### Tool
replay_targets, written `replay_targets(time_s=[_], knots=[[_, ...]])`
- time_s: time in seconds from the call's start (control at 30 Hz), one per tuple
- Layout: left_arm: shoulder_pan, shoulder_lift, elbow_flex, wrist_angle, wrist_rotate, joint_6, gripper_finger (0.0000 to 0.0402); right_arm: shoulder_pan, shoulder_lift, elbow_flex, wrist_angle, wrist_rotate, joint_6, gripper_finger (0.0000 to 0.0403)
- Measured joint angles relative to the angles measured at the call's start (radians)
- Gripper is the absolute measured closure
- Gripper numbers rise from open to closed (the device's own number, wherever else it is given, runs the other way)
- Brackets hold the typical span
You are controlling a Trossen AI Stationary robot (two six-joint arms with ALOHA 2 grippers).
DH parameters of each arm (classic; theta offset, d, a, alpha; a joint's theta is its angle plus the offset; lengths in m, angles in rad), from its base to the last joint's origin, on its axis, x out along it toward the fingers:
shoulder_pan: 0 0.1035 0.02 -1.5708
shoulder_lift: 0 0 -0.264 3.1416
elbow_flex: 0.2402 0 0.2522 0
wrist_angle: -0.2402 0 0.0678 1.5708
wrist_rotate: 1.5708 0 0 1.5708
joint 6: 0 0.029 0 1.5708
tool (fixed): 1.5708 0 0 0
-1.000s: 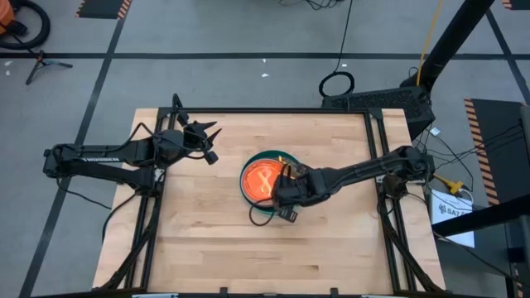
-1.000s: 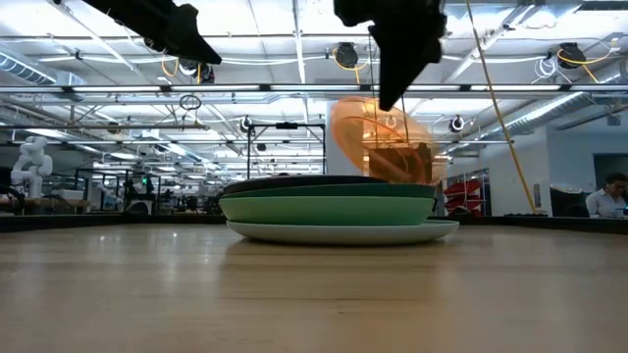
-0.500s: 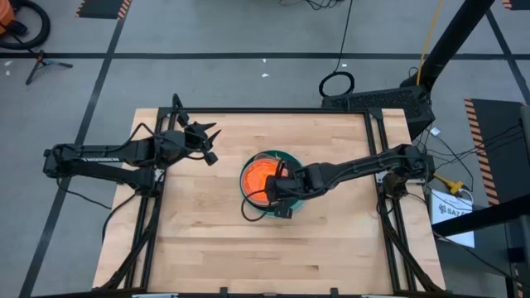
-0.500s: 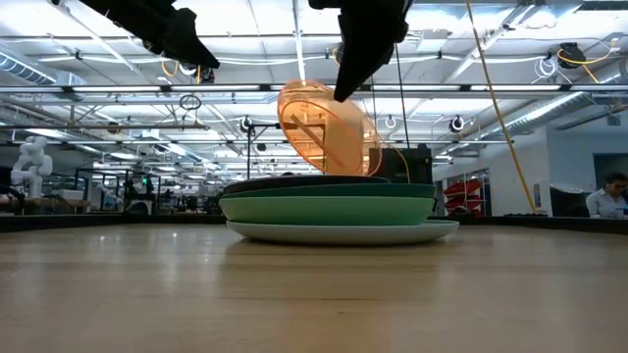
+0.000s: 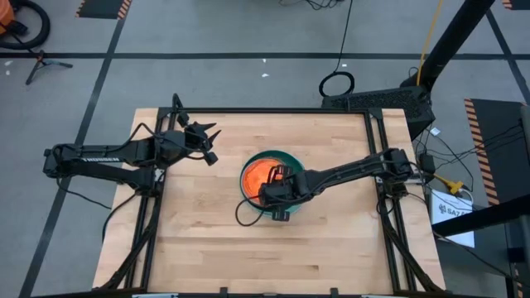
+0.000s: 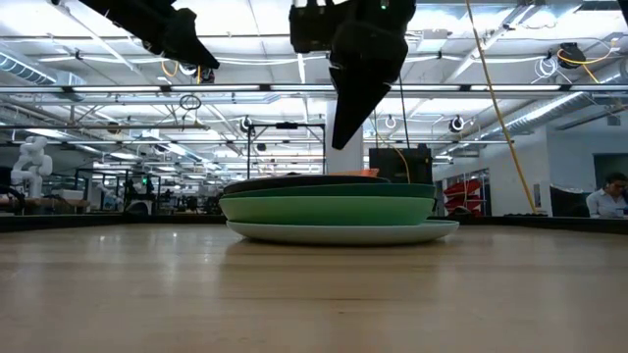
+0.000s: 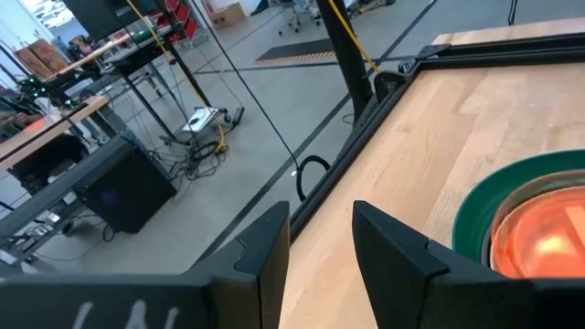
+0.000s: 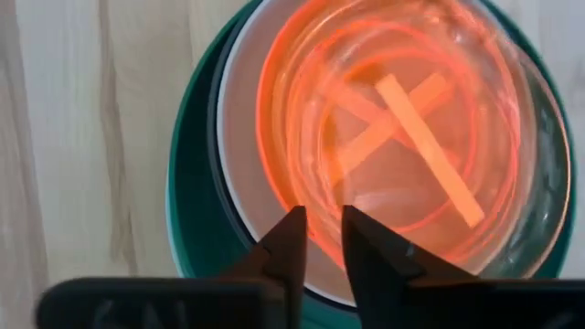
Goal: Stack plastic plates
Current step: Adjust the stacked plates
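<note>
A stack of plastic plates [image 5: 283, 156] stands at the table's middle. In the low view the stack [image 6: 329, 208] shows a pale bottom plate, green ones above it and a dark one near the top. A translucent orange divided plate [image 8: 393, 119] lies flat on top, inside a beige plate [image 8: 239, 137] and a dark green rim [image 8: 187, 201]. My right gripper [image 8: 318, 239] hovers just above the stack's near side [image 6: 340, 142], fingers a little apart and pointing down. My left gripper [image 5: 209, 142] waits, open, raised over the table's far left part.
Bare wood surrounds the stack on all sides. A black metal frame [image 5: 248, 111] runs along the table's edges. A black cable [image 5: 244, 217] loops down from the right arm beside the stack's near side. Beyond the table are shelving and a person [image 6: 610, 196] far off.
My right gripper has moved toward the table's left over the stack, carrying the orange plate tilted on edge. The plate has gone from steeply tipped to lying flat on top of the stack, and the fingers now stand clear above it.
</note>
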Motion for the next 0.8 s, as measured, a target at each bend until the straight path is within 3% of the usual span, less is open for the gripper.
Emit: replay_targets(time_s=[0.23,0.4,0.53,0.67,0.8], knots=[[0.0,0.0,0.0,-0.033,0.0,-0.019,0.0272,0.0,0.01,0.0,-0.001,0.0,0.009,0.0286],[0.0,0.0,0.0,-0.069,0.001,-0.056,0.0272,0.006,0.0,0.0,-0.001,0.001,0.001,0.0278],[-0.001,0.0,0.0,-0.139,0.086,-0.099,0.0272,0.022,-0.022,-0.016,0.038,0.049,-0.056,0.0279],[-0.02,0.0,0.0,-0.209,0.158,-0.163,0.0272,0.025,-0.104,-0.112,0.122,0.054,-0.093,0.0285],[-0.068,0.0,-0.04,-0.225,0.175,-0.213,0.0272,0.019,-0.249,-0.322,0.325,0.057,-0.101,0.0288]])
